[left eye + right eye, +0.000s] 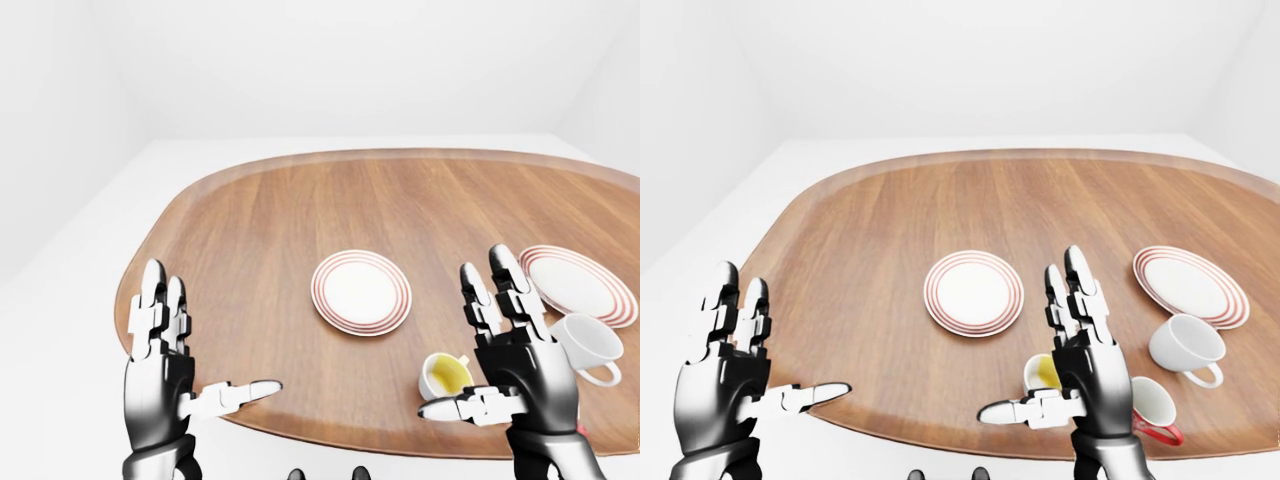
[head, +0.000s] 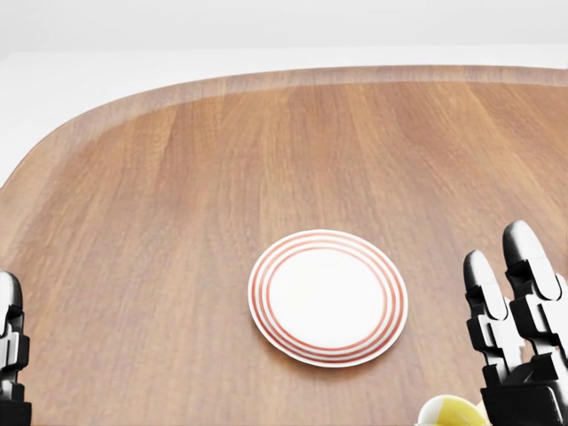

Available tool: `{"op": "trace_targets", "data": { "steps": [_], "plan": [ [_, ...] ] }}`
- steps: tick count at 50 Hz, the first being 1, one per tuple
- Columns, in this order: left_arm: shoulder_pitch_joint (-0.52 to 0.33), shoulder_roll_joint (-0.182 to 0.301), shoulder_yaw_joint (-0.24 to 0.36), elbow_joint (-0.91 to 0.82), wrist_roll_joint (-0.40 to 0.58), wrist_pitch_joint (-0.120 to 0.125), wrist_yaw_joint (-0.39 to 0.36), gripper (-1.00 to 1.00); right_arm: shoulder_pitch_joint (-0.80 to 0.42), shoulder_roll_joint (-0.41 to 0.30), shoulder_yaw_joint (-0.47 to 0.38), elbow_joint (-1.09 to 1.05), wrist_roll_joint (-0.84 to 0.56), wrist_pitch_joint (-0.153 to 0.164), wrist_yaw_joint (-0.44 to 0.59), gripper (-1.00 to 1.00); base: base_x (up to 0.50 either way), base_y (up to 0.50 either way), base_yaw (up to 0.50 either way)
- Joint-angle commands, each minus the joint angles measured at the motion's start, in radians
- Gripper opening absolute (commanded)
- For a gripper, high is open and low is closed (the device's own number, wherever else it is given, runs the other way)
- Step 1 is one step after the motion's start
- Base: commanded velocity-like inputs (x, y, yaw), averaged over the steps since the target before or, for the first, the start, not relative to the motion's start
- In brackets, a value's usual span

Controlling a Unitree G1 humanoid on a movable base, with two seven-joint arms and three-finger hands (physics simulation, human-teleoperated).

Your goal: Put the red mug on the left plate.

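The red mug point(image 1: 1152, 406) has a white inside and a red handle. It stands near the table's bottom edge in the right-eye view, partly hidden behind my right hand. The left plate point(image 1: 361, 291), white with red rings, lies mid-table and bears nothing. My right hand point(image 1: 1032, 338) is open, fingers up, just left of the red mug and apart from it. My left hand point(image 1: 216, 334) is open and empty over the table's bottom left edge.
A yellow-lined mug point(image 1: 445, 375) lies next to my right hand. A white mug point(image 1: 1186, 345) stands upright above the red mug. A second ringed plate point(image 1: 1190, 285) lies at the right. The oval wooden table point(image 1: 300, 200) stretches upward.
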Motion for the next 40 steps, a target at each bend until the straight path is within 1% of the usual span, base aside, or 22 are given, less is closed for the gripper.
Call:
{"op": "trace_targets", "data": {
  "steps": [1, 5, 19, 36, 39, 40],
  "plan": [
    [-0.011, 0.007, -0.009, 0.01, 0.009, 0.0, 0.008, 1.0, -0.011, -0.013, 0.023, 0.011, -0.016, 0.009, -0.011, 1.0, 0.5, 0.21, 0.0],
    [-0.005, 0.007, 0.001, 0.004, -0.005, 0.0, 0.004, 1.0, -0.002, -0.018, 0.018, 0.004, -0.004, 0.004, -0.01, 1.0, 0.5, 0.21, 0.0],
    [-0.008, 0.003, -0.001, 0.008, 0.004, 0.0, 0.002, 1.0, -0.001, -0.015, 0.019, 0.004, -0.005, -0.003, -0.007, 1.0, 0.51, 0.19, 0.0],
    [-0.012, 0.001, 0.009, -0.003, -0.003, 0.0, -0.008, 1.0, 0.003, -0.015, 0.016, 0.008, 0.006, -0.015, 0.0, 1.0, 0.52, 0.13, 0.0],
    [-0.01, -0.001, 0.011, -0.005, -0.004, 0.0, -0.011, 1.0, -0.001, -0.012, 0.01, 0.012, 0.005, -0.022, -0.004, 1.0, 0.52, 0.1, 0.0],
    [-0.01, -0.002, 0.012, -0.006, -0.003, 0.0, -0.011, 1.0, -0.002, -0.012, 0.011, 0.023, 0.002, -0.041, 0.002, 1.0, 0.52, 0.09, 0.0]
  ]
}}
